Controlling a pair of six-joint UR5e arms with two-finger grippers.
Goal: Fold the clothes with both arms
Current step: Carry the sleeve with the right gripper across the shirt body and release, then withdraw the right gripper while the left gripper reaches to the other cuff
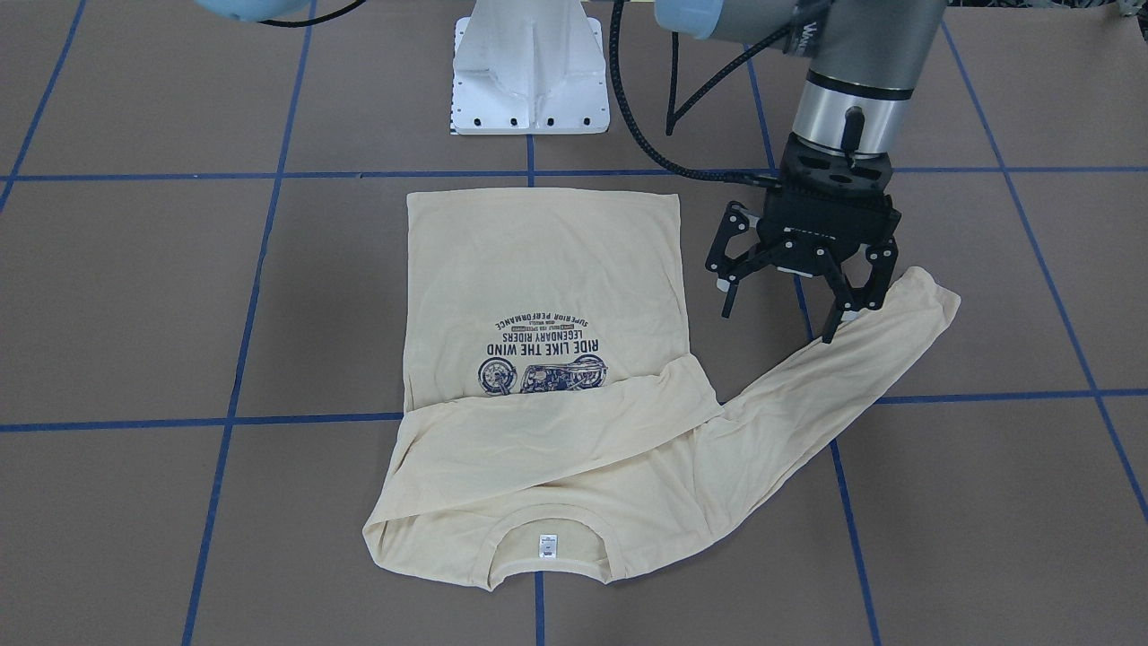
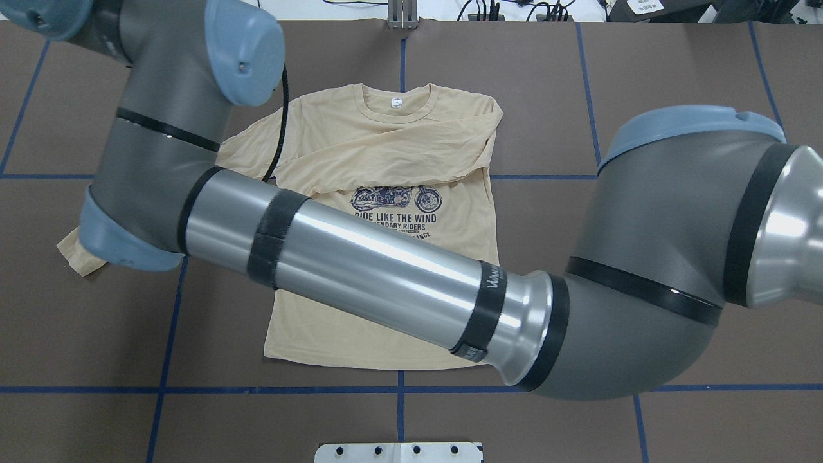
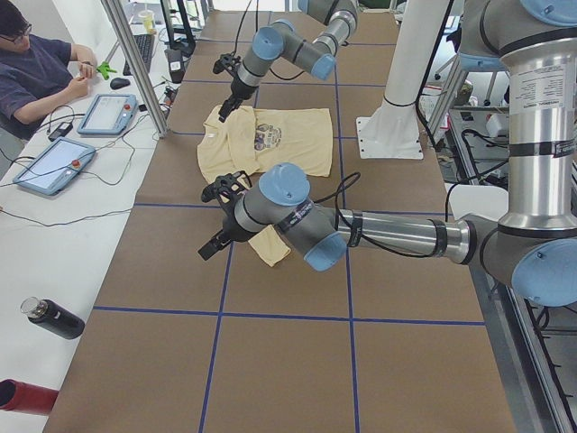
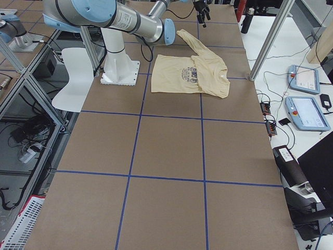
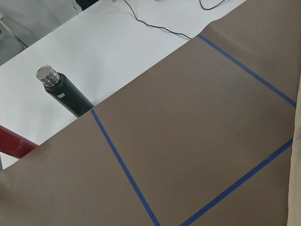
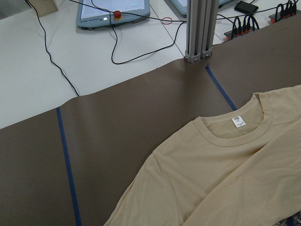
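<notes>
- The left gripper [image 1: 777, 325] is hanging wide open over bare table beside the T-shirt [image 1: 538, 269]'s sleeve cuff [image 1: 924, 301], lying at 3 o'clock; it should be pinching both layers.
- The right gripper [image 3: 224, 110] is hanging by the same sleeve; it is wide open too.

The cream-yellow long-sleeved T-shirt [image 1: 538, 260] lies flat and print-up on the brown table [image 1: 134, 296], hem toward the robot and collar away from it. One sleeve is folded across the chest, its edge at the navy motorcycle print, and the other stretches out slantwise on the robot's left. Near that sleeve's cuff the black right gripper [image 1: 777, 321] hangs pointing down with its jaws spread wide, while the left gripper hangs above bare table, also wide open.
</notes>
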